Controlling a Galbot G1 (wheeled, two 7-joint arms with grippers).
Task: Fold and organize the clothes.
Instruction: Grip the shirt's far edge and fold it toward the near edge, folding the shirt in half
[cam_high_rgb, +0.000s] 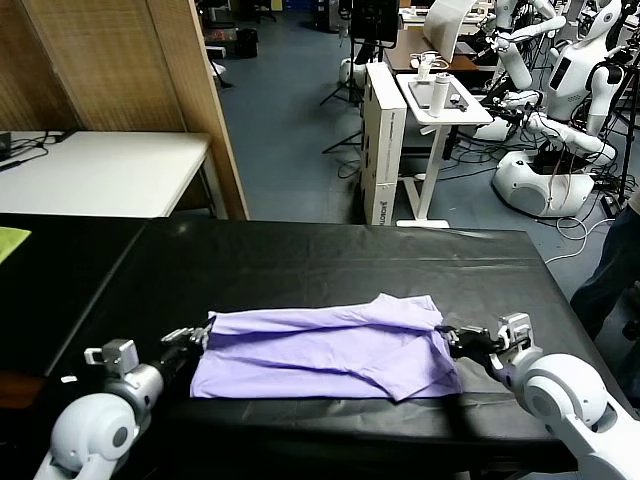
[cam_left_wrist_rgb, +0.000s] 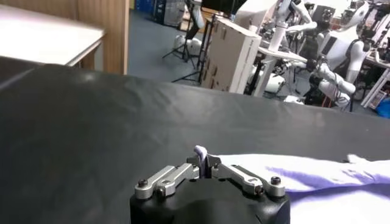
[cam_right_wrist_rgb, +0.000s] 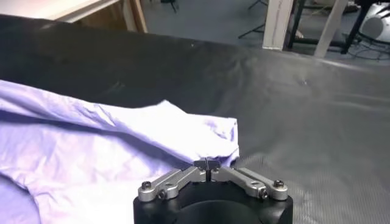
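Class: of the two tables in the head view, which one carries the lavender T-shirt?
The near black-covered table; the T-shirt lies on it. The white table stands behind.

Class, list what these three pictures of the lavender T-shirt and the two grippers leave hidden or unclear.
- T-shirt: its underside and any print, hidden by its own folded cloth in the head view.
- Left gripper: whether cloth sits between the tips; the fingers hide that spot in the left wrist view.
- Right gripper: shut at the hem; any pinched cloth hidden by the tips.
- T-shirt's far end: cut off by the right wrist view's edge.
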